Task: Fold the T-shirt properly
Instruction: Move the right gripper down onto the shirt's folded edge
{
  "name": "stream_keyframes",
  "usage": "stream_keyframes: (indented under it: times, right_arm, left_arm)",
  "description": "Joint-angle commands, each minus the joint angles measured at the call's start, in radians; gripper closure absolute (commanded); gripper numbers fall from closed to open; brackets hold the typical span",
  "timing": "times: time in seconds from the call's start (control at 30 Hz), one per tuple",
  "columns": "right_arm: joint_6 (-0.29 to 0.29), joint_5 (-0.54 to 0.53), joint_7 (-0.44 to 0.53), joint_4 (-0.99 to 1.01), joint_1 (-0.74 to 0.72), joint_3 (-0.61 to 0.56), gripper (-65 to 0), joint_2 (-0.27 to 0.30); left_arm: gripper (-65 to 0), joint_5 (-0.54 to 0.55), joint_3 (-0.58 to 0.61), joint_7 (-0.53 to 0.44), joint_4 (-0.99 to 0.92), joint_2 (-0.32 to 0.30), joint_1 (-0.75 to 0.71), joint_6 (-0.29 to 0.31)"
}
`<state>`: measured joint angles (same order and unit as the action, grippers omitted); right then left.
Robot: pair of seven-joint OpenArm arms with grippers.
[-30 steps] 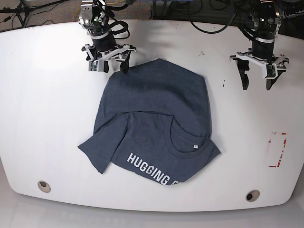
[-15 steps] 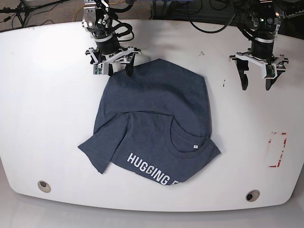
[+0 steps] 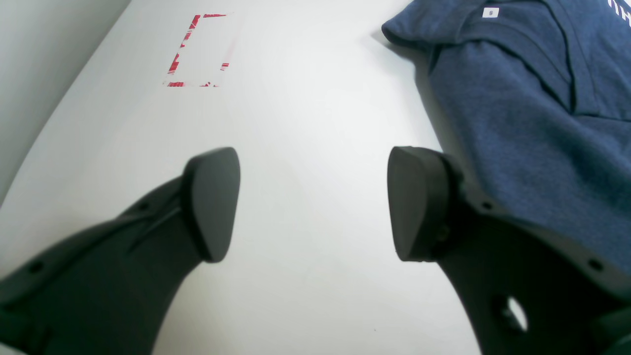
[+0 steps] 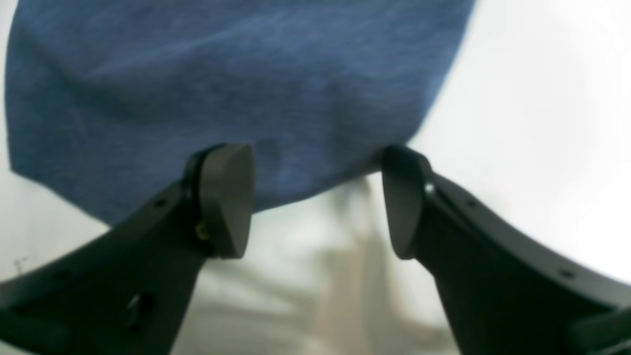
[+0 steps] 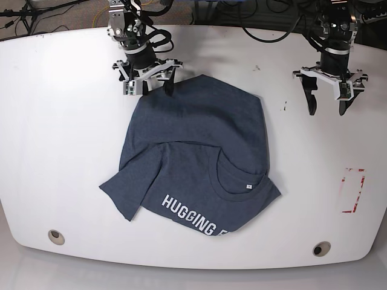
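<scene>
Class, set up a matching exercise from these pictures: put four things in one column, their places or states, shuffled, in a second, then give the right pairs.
Things:
1. dark navy-blue cotton T-shirt
2. left gripper
3. right gripper
4. red rectangular outline mark

Places or states:
A. open, over bare white table
B. partly folded, mid-table
C. open, at the shirt's far edge
D. beyond the shirt, near the left gripper's side

Pairs: 1-B, 2-A, 3-C, 4-D

Right gripper (image 5: 156, 89) now farther along the T-shirt's (image 5: 199, 151) top edge.
</scene>
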<state>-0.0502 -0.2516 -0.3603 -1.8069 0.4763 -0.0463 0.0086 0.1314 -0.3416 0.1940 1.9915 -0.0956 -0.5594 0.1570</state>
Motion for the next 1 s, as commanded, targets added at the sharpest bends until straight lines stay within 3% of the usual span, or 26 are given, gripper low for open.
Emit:
stream_keyframes:
  times: [0.0, 0.4, 0.6, 0.67, 0.97]
  right_arm:
    - [-0.011, -0.006, 0.025, -0.014, -0.006, -0.005, -38.8, -0.003]
    - [-0.015, -0.005, 0.027, 0.005, -0.022, 0.007, -38.1, 0.005]
    - [-0.013, -0.003, 0.029, 0.026, -0.038, 0.015, -34.4, 0.006]
    - [-0.014, -0.005, 0.020, 0.071, -0.072, 0.008, -26.8, 0.008]
    - [-0.019, -0.006, 0.011, 0.161, -0.141, 0.017, -8.5, 0.032]
  left_arm:
    - [-43.8, 0.001, -0.004, -0.029, 0.024, -0.008, -0.001, -0.004]
    - [-43.9, 0.000, -0.008, -0.025, 0.023, -0.008, -0.001, -0.005]
    - [-43.9, -0.001, -0.006, -0.027, 0.021, -0.008, 0.002, -0.005]
    - [-44.4, -0.001, -0.004, -0.031, 0.019, -0.005, -0.001, -0.003]
    - [-44.1, 0.001, -0.005, -0.033, 0.017, -0.005, -0.003, -0.003]
